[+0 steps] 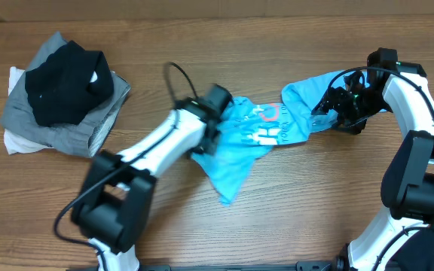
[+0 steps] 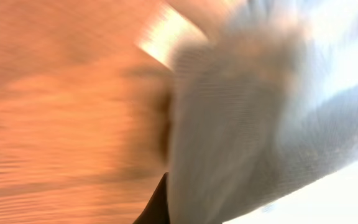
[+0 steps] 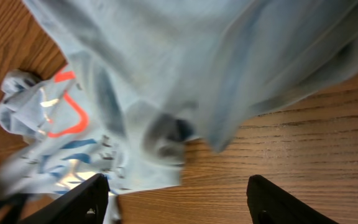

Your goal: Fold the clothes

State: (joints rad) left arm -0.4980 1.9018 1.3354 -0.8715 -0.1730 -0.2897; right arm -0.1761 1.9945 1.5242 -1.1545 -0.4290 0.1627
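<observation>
Left gripper on shirt, jaws shut. Right gripper jaws wide over shirt end. Risk: one-sided pull bunches shirt, cloth slips.

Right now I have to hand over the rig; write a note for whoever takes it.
Left gripper: at the left edge of the blue T-shirt; grip unclear, wrist view blurred.
Right gripper: open, at the shirt's right end.
Done: black, grey and white pile stacked far left.
To do: the T-shirt lies crumpled mid-table, unfolded.
</observation>
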